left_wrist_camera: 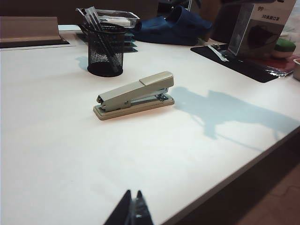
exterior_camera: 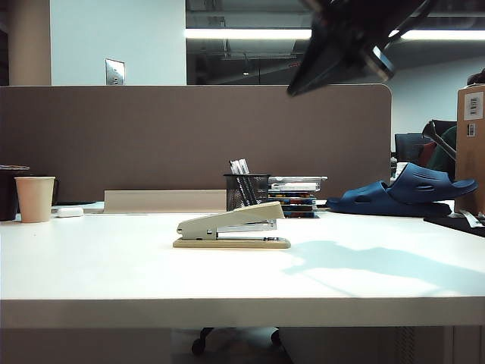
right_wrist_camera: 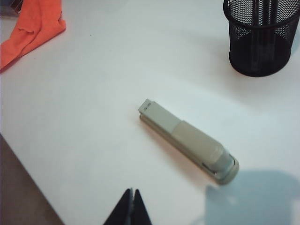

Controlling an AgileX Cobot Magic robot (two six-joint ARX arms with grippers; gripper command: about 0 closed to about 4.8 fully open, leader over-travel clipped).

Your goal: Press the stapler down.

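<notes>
One long beige wedge-topped stapler point(exterior_camera: 232, 225) with a silver metal magazine lies mid-table point(exterior_camera: 114, 273), at 6 o'clock of one black mesh pen cup point(exterior_camera: 246, 191). Left gripper point(left_wrist_camera: 131, 209) and right gripper point(right_wrist_camera: 131, 207) hover clear of it, fingertips pressed together, holding nothing.

Beige desktop stapler point(exterior_camera: 233, 227), lying flat on the white table point(exterior_camera: 114, 265), untouched.

Long cream body with a wedge-shaped top arm, silver magazine showing beneath it and a flat beige base resting fully on the surface. Top arm raised at its usual slant, thick end toward the right in the exterior view, thin hinge end toward the left. Seen lengthwise from the left wrist view point(left_wrist_camera: 135, 94) and angled diagonally in the right wrist view point(right_wrist_camera: 188, 140), where a seam split the top arm into a paler section and a darker one. Possibly a small printed label at the paler end, too blurred to read. Left gripper point(left_wrist_camera: 131, 206) and right gripper point(right_wrist_camera: 132, 205) both well apart from it, fingertips pressed together.
</notes>
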